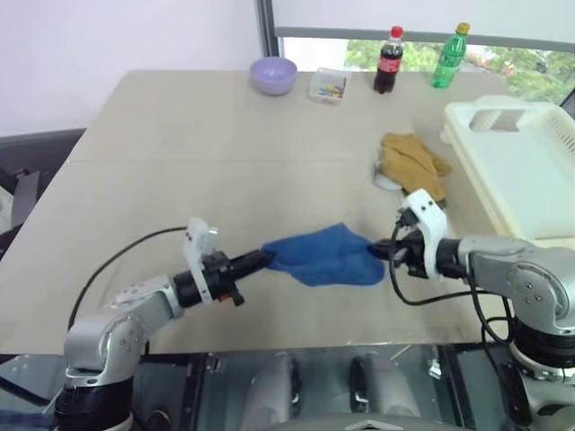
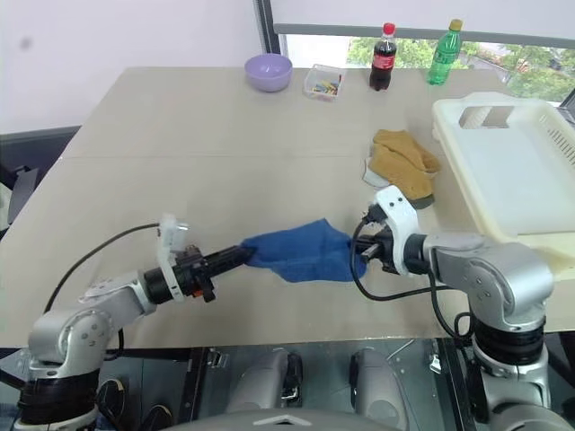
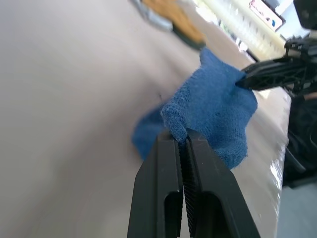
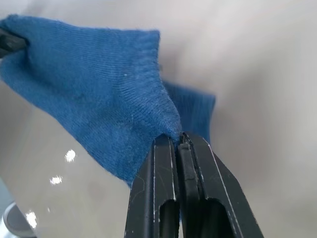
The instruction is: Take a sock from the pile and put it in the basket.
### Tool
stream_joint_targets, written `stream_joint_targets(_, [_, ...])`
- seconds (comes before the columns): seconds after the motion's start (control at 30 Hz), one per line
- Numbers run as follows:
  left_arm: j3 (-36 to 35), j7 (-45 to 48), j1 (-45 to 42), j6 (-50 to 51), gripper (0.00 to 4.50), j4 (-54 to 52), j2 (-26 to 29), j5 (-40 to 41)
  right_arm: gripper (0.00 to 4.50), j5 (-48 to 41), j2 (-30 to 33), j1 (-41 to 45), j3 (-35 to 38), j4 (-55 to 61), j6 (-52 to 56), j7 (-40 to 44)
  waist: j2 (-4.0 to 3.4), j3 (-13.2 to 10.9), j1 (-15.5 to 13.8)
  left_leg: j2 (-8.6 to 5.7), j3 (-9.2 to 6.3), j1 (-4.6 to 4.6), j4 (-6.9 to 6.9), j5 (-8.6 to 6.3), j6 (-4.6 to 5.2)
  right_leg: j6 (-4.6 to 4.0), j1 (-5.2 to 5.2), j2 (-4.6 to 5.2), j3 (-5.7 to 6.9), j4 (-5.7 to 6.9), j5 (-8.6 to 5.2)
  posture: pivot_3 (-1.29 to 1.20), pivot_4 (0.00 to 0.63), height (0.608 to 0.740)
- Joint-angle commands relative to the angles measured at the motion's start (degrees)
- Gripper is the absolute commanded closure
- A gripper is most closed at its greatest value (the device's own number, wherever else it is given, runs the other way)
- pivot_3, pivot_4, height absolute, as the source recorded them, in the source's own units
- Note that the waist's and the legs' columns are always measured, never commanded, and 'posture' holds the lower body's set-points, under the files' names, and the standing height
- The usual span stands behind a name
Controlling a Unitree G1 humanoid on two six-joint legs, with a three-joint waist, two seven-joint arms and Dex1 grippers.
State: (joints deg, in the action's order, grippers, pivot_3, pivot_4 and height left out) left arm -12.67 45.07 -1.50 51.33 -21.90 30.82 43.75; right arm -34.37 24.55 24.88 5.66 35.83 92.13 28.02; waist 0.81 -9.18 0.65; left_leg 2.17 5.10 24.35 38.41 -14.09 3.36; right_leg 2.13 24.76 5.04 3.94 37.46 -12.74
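Both grippers, left (image 1: 266, 259) and right (image 1: 377, 249), clamp a blue sock (image 1: 325, 256) stretched between them above the table's (image 1: 180, 153) near edge.

place: office or lab room | evidence: large beige table (image 1: 225, 180) against a plain white wall, window (image 1: 503, 49) behind its far edge with a roller blind (image 1: 422, 13) and greenery outside, dark chair (image 1: 27, 171) at its left edge

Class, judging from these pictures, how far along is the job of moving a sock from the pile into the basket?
Done: the bright blue fabric sock is off the heap of mustard-yellow socks. In hand: the left gripper and the right gripper each pinch one end, holding it stretched between them. Left: carry it to the cream-white slotted plastic basket and release.
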Motion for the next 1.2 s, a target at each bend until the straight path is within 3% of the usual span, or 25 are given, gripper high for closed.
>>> stream_joint_targets(0.03, [1.4, -1.5, 0.2, -2.1, 4.4, -1.8, -0.6, -0.4, 4.5, -1.3, 1.7, -0.6, 1.1, 2.1, 0.4, -1.7, 0.0, 0.0, 0.0, 0.0, 0.0, 0.0, 0.0, 0.0, 0.0, 0.0, 0.0, -0.01, -0.01, 0.0, 0.0, 0.0, 0.15, 0.733])
stream_joint_targets(0.63, [7.5, -2.4, -1.4, -7.5, 4.4, 3.3, -1.5, -4.9, 4.5, -3.3, 2.7, -2.4, 0.2, 1.4, 0.4, -6.5, 0.01, 0.0, 0.0, 0.0, -0.08, 0.12, 0.0, -0.01, 0.01, 0.05, 0.01, -0.03, 0.06, -0.12, 0.02, 0.0, 0.15, 0.733])
stream_joint_targets(0.73, [8.4, -3.0, -2.2, -7.6, 4.5, 3.5, -2.0, -5.0, 3.57, -3.3, 2.7, -2.4, 0.0, 1.6, 0.3, -6.2, 0.01, 0.0, -0.1, 0.0, -0.12, 0.15, 0.0, -0.01, 0.01, 0.05, 0.01, -0.03, 0.1, -0.13, 0.03, 0.0, 0.15, 0.733])
stream_joint_targets(0.97, [7.9, -2.5, -3.3, -7.2, 4.5, 2.3, -1.8, -3.5, 0.25, -2.2, 9.6, -5.1, -3.8, 4.7, -10.1, -2.7, 0.01, 0.0, -0.1, -0.01, -0.17, 0.23, 0.0, -0.01, 0.02, 0.14, 0.02, -0.04, 0.18, -0.24, 0.08, 0.0, 0.15, 0.733])
stream_joint_targets(1.0, [7.8, -2.3, -3.4, -7.0, 4.5, 1.8, -1.6, -3.2, 0.05, -2.1, 10.6, -5.6, -4.0, 5.4, -12.7, -1.6, 0.01, 0.0, -0.1, -0.01, -0.18, 0.23, 0.0, -0.01, 0.02, 0.15, 0.01, -0.04, 0.18, -0.26, 0.08, 0.0, 0.15, 0.733])
stream_joint_targets(1.2, [8.7, -1.3, -5.4, -7.0, 4.5, 0.3, -0.4, -2.6, 0.05, -0.6, 14.0, -8.9, -6.2, 8.0, -26.0, 2.8, 0.02, 0.0, -0.2, 0.0, -0.25, 0.27, 0.0, -0.01, 0.02, 0.18, 0.0, -0.07, 0.25, -0.36, 0.07, 0.0, 0.15, 0.733])
